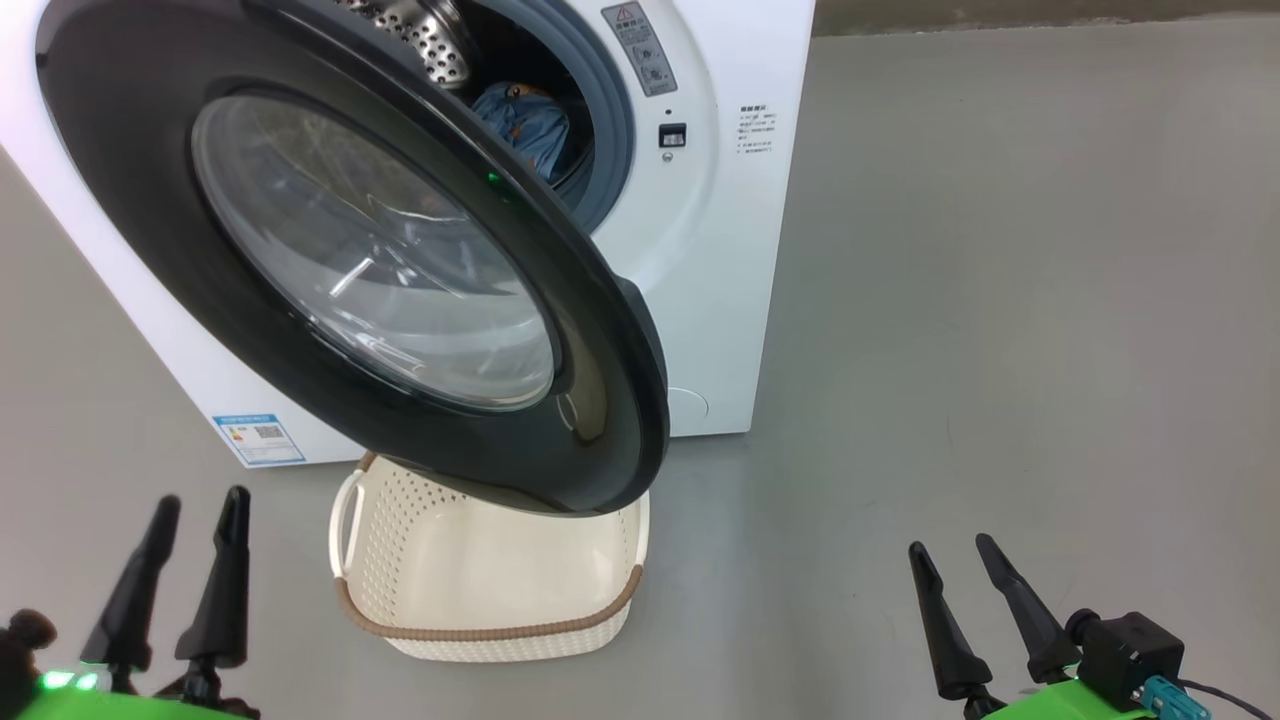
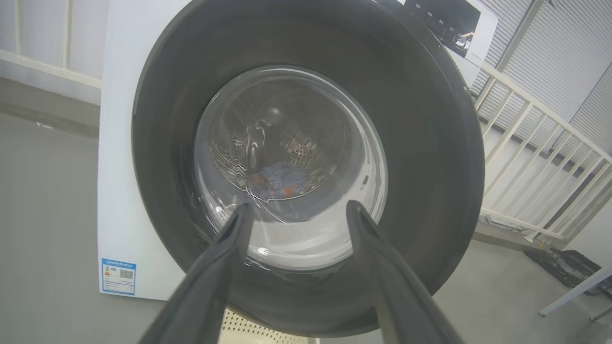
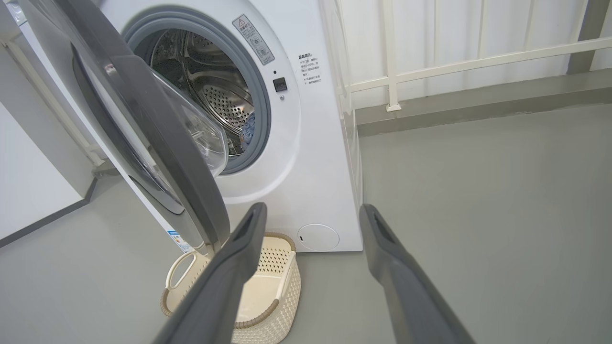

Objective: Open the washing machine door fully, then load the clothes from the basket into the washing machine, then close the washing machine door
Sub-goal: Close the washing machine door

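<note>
Straight ahead of the empty, spread left gripper [image 1: 203,498] hangs the ajar washing machine door [image 1: 120,200]; the right gripper [image 1: 951,544], also spread, waits farther off.

You find the washing machine door [image 1: 400,290] half swung, with its black rim and glass bowl standing across most of the drum [image 1: 430,40] mouth. You can pass into the drum only at the door's free edge, on the right, where the grey gasket [image 1: 612,125] shows. The basket [image 1: 480,630] sits on the floor [image 1: 1000,300] under the door's lower rim, which overhangs its far half; its near half is open from above. Right of the washing machine [image 1: 730,250] the floor is unobstructed. A white railing [image 3: 388,57] stands near its right flank.
</note>
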